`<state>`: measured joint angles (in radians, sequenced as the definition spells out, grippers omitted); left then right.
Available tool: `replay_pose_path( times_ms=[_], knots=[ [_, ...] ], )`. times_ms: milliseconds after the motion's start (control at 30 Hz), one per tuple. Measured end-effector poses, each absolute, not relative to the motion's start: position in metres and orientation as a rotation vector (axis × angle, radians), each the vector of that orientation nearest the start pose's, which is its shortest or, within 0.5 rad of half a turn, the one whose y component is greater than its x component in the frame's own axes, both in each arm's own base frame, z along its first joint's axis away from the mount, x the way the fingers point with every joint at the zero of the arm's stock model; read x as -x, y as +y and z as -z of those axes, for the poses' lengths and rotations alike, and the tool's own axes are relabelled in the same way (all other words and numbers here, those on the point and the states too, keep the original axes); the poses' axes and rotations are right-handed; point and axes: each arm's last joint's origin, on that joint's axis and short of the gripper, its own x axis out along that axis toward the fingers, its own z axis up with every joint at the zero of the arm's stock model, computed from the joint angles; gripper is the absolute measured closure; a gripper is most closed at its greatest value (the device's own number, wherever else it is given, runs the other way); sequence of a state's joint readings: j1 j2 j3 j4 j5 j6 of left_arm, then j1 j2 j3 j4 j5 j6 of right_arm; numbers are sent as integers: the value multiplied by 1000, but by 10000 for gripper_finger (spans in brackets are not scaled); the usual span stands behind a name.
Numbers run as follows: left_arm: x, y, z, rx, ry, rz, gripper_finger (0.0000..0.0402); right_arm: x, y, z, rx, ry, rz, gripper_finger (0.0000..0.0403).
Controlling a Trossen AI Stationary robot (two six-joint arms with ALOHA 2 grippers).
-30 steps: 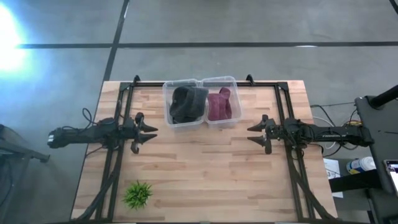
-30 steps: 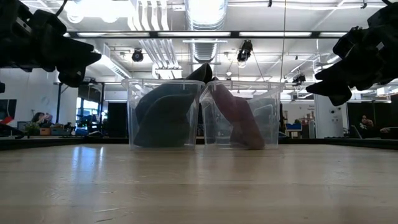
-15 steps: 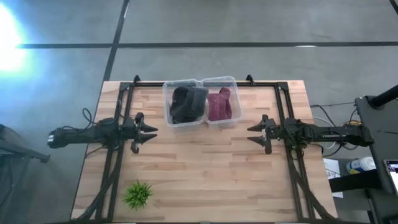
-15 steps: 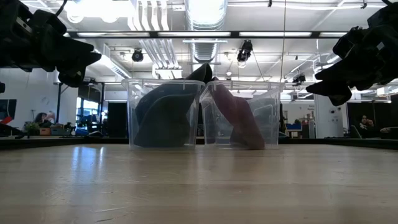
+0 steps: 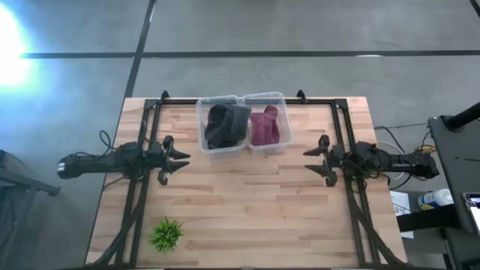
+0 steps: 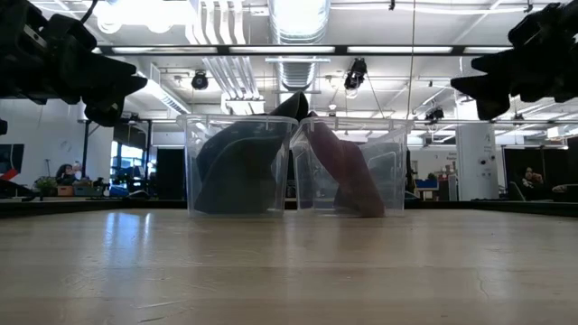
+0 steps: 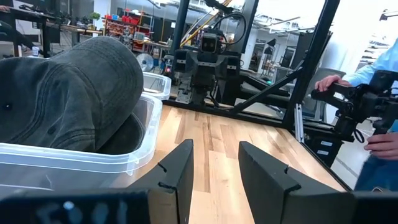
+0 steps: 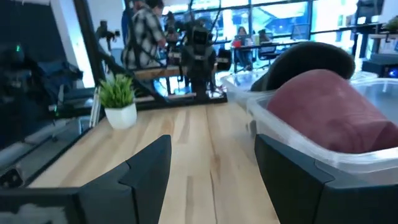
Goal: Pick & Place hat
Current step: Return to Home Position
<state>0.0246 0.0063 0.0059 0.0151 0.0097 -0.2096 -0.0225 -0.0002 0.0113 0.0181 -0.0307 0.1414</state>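
A dark grey hat (image 5: 225, 124) sits in the left clear bin (image 5: 199, 129) at the table's far edge, its crown rising above the rim (image 7: 68, 93). A maroon hat (image 5: 264, 127) fills the right clear bin (image 5: 284, 124) beside it (image 8: 323, 102). In the low view both hats (image 6: 237, 167) (image 6: 348, 167) lean toward the wall the bins share. My left gripper (image 5: 180, 159) hovers open left of the bins (image 7: 216, 146). My right gripper (image 5: 313, 159) hovers open right of them (image 8: 211, 140), high above the table (image 6: 479, 90).
A small potted plant (image 5: 166, 234) stands near the table's near-left corner (image 8: 118, 99). The black frame rails (image 5: 142, 187) run along both sides of the table. Bare wood (image 5: 247, 202) lies between the grippers and the near edge. A person's hand (image 7: 379, 140) shows beyond the table.
My right gripper has risen and drawn back a little toward the table's right edge, staying open. The left arm and both hats have kept still.
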Motion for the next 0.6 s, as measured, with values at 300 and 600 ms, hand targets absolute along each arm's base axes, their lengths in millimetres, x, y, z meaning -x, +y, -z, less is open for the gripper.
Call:
replay_pose_path(
  times_ms=[300,600],
  knots=[
    [-98,2,-167,210,-16,-14,280,-97,4,-168,-87,-22,-62,174],
    [-98,2,-167,210,-18,-14,280,-98,4,-167,-128,-2,-56,174]
  ],
)
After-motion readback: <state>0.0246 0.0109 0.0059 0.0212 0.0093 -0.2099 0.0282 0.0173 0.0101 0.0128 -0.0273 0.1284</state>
